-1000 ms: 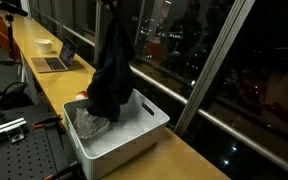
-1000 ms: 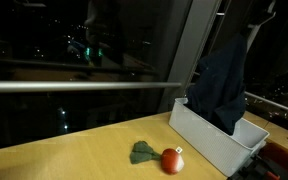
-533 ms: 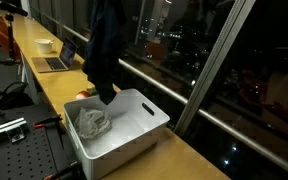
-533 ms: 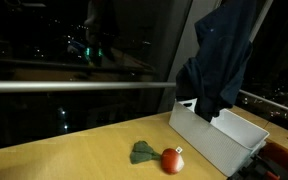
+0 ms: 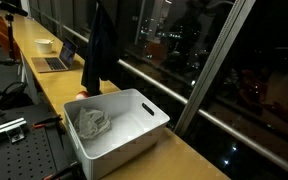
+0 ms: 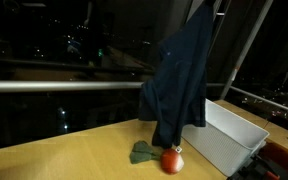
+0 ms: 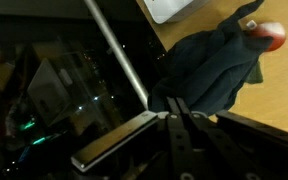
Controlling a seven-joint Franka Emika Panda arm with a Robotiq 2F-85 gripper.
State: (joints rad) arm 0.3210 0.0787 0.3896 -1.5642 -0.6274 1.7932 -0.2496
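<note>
Claw clamped on the top of the dark cloth: in the wrist view you've got both fingers pressed together, fabric bunched between them and the rest drooping away. In both exterior views the cloth hangs full length in the air, clear of the white bin and off to one side of it, over the table. Its lower hem is down near the apple and the green thing just beside it; I can't tell whether it brushes either. A crumpled grey rag lies inside the bin. Farther along the table sit a laptop and a bowl, well apart from you, with the dark window behind. By my read, the lift is done: the cloth is out and hanging free. Nothing is set down yet, your grip is on, and the rag sits untouched.
</note>
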